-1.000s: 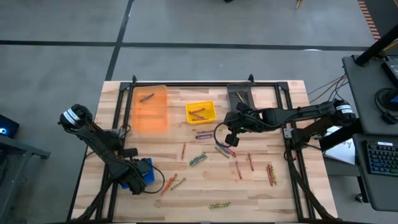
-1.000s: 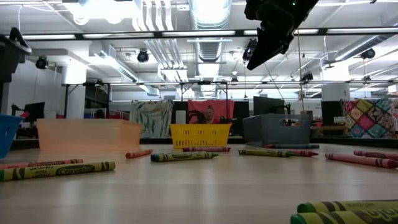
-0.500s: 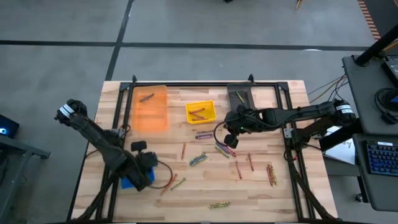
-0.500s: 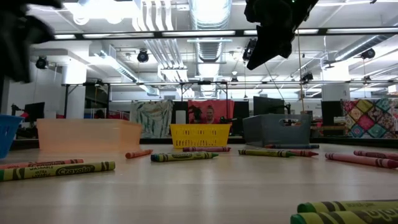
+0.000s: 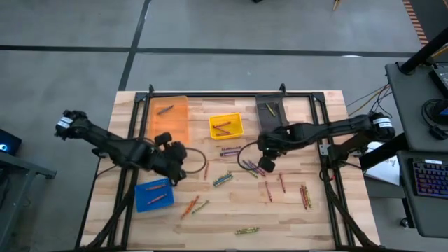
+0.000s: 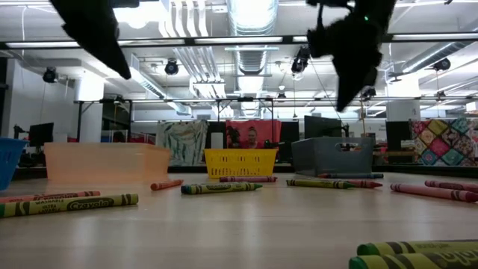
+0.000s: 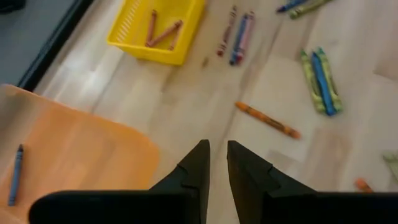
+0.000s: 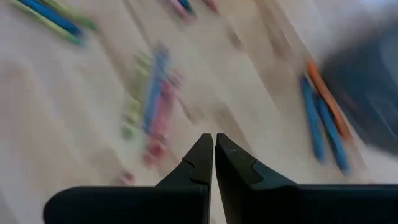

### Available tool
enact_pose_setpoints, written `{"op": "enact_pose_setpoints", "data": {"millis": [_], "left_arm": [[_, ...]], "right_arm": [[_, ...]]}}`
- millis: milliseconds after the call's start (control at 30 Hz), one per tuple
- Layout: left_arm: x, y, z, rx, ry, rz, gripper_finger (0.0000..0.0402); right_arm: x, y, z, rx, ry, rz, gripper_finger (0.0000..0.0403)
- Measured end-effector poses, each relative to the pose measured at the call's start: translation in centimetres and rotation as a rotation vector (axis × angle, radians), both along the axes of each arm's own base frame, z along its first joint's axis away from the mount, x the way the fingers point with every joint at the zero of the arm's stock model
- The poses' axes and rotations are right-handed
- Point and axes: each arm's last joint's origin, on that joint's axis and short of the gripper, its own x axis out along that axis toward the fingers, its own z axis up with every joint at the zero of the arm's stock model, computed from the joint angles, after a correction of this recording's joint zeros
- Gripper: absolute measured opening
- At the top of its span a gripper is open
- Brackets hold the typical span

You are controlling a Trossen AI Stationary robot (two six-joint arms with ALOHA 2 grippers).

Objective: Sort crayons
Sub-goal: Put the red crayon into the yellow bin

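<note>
Two dark arms hang over a wooden table point(image 5: 315, 210) strewn with crayons. The left gripper point(image 7: 216, 163) hovers just off the near edge of the orange bin point(image 5: 170, 120), its fingers drawn almost together with a thin slit between them and nothing held. Ahead of it lie a single orange crayon point(image 7: 267, 120), a green-and-blue cluster point(image 7: 321, 72) and, farther on, the yellow bin point(image 7: 157, 27) with two or three reddish crayons inside. One dark crayon point(image 7: 15, 174) lies in the orange bin beside the gripper. The blue bin point(image 5: 155, 194), behind the gripper toward the table's front edge, carries at least one orange-red crayon.

The right gripper point(image 8: 214, 153) hangs above a small bunch of blue, pink and green crayons point(image 8: 149, 106) near the table's middle; its fingers look pressed together and empty, though motion blur smears that whole wrist view and the colours of the sticks are hard to make out. The grey bin point(image 5: 271, 110) sits beyond it, partly covered by the arm.

At table height, both grippers show only as dark shapes cut off by the top edge, and two olive crayons point(image 6: 418, 254) are cropped at the corner.
</note>
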Motion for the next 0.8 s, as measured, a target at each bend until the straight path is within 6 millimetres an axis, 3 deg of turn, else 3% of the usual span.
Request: {"op": "enact_pose_setpoints", "data": {"millis": [367,600,800], "left_arm": [[2.1,3.0,0.3,0.143,0.007,-0.076,0.0037],[2.5,5.2,0.6,0.21,0.041,-0.09,0.0037],[3.0,6.4,0.4,0.205,0.045,-0.146,0.0037]], "right_arm": [[-1.7,-2.3,-1.7,0.011,0.292,-0.133,0.0009],[-1.6,-3.0,-2.1,-0.025,0.304,0.055,0.0009],[-1.5,-2.9,-3.3,-0.042,0.245,0.101,0.0009]]}}
